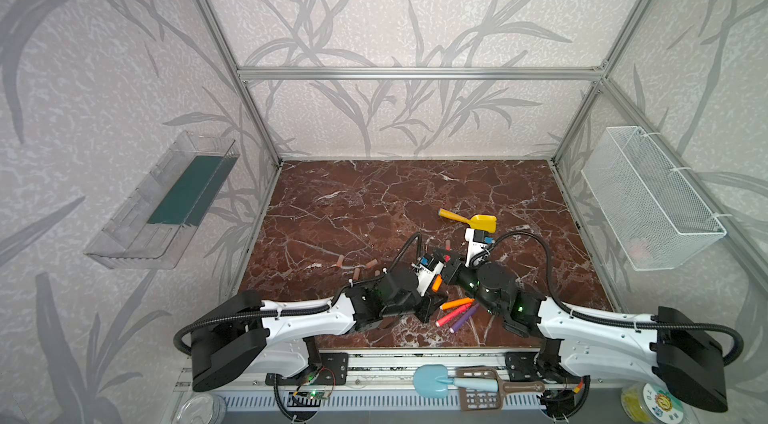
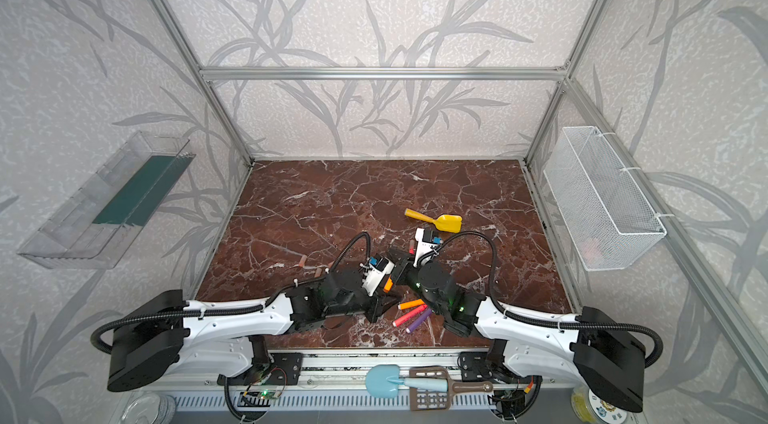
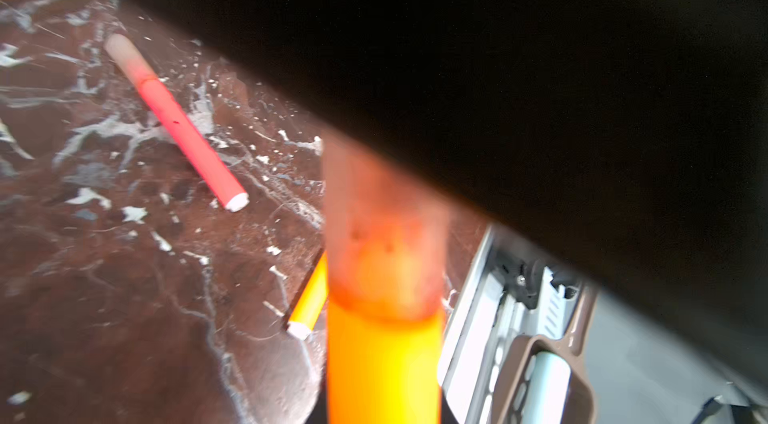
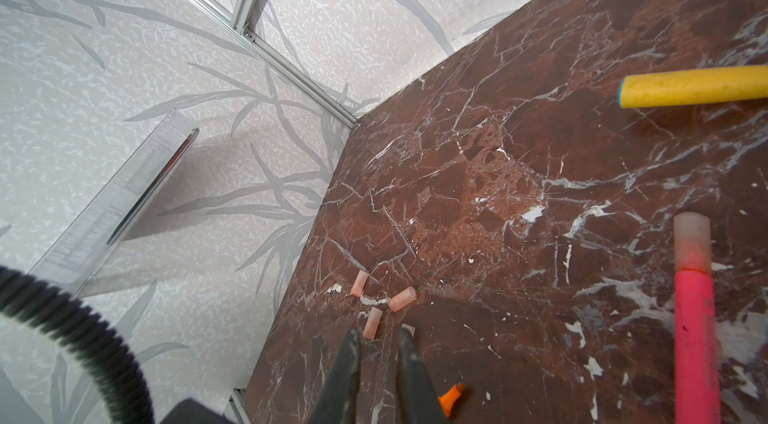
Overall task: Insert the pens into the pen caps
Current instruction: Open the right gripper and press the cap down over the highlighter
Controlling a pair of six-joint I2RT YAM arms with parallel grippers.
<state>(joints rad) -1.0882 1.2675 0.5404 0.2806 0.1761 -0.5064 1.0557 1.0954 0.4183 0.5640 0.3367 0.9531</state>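
Over a brown marble tabletop (image 4: 498,152), the left end effector (image 1: 433,292) is pressed together on an orange pen (image 3: 382,368) whose tip sits inside a pinkish cap (image 3: 382,235). The cap may not be fully seated, so an off-axis push could tilt it off or slide the pen through the pinch, and the crowded arms could knock the spare pens (image 1: 457,302) lying just below. The right end effector (image 4: 377,349), just beside the held pen, has its jaws all but touching with nothing visibly between them; loose pen caps (image 4: 402,298) lie just beyond it, and a capped pink pen (image 3: 183,135) rests nearby.
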